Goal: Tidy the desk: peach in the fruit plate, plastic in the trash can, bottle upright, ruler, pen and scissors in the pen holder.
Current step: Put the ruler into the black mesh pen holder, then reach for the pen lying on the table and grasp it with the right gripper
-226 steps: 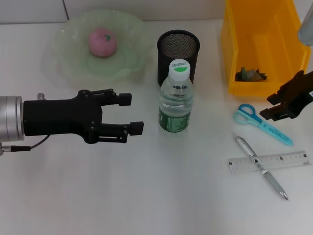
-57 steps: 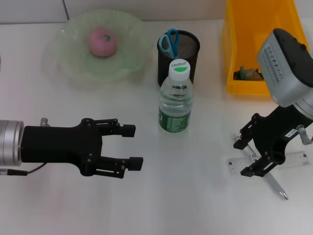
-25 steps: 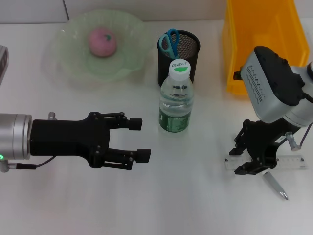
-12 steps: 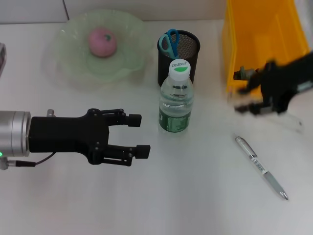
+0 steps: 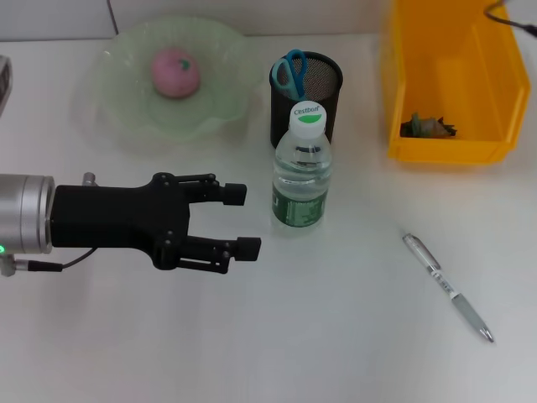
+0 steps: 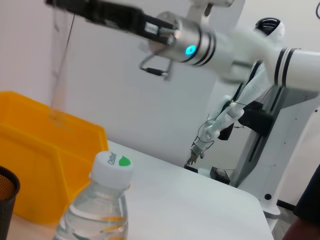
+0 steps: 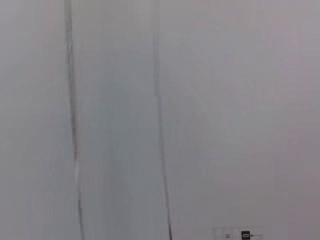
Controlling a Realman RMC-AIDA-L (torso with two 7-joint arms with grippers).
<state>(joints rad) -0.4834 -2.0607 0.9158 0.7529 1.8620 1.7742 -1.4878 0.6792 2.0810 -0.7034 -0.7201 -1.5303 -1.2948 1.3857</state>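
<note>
Head view: peach sits in the fruit plate, scissors stand in the pen holder, bottle is upright just in front of the holder, and plastic lies in the yellow trash can. Only the pen lies loose on the white table, well apart from the holder. No ruler on the desk here. The left gripper hovers near the bottle with jaws wide and empty; it looks idle. The right arm is out of this view. Left wrist view: the right gripper is raised high above the trash can, pinching the clear ruler, which hangs straight down; the bottle is close by. White wall behind, with a second robot stand past the table's end. Right wrist view: mostly blank wall, only a printed ruler end at the edge. The step is likely ruler to holder. The next move calls for carrying it over the holder's mouth and lowering it beside the scissors without knocking the bottle.
</note>
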